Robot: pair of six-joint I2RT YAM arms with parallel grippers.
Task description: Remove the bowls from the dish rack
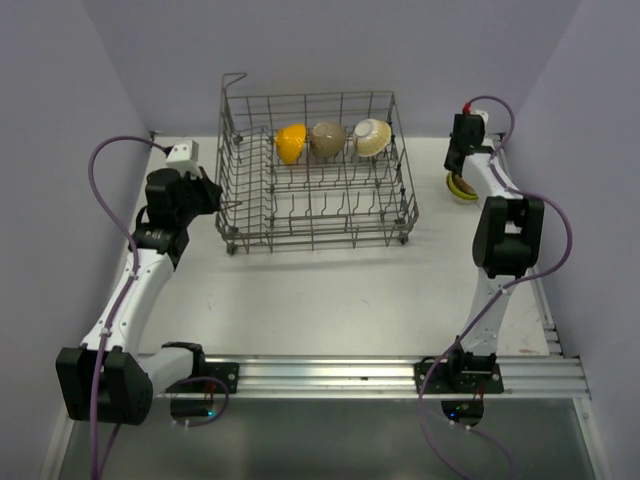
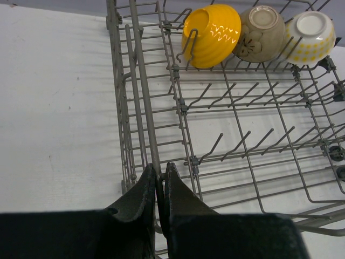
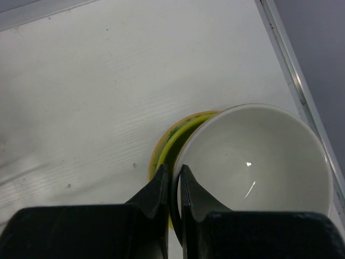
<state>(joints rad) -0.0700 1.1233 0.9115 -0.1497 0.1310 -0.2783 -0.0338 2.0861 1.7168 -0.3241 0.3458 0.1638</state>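
Dish rack [image 1: 232,190] far-centre on table [image 1: 330,300]; yellow bowl [image 1: 291,142], tan bowl [image 1: 327,139], cream bowl [image 1: 371,137] on edge in back row.
Probably slick, brittle: pinch at rim. Left gripper [image 2: 160,171] clamped on rack side wire; right gripper [image 3: 174,175] pinching white bowl [image 3: 253,162] rim over green bowl [image 3: 172,135].

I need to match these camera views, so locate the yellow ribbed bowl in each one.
Top external: the yellow ribbed bowl lies at the back of the grey wire dish rack, leftmost of three bowls.
Left wrist: top centre, also leftmost in the rack.
Right wrist: not in it; a white glossy bowl fills that view.
Shared landmark: the white table shows in all three; the rack in the first two.
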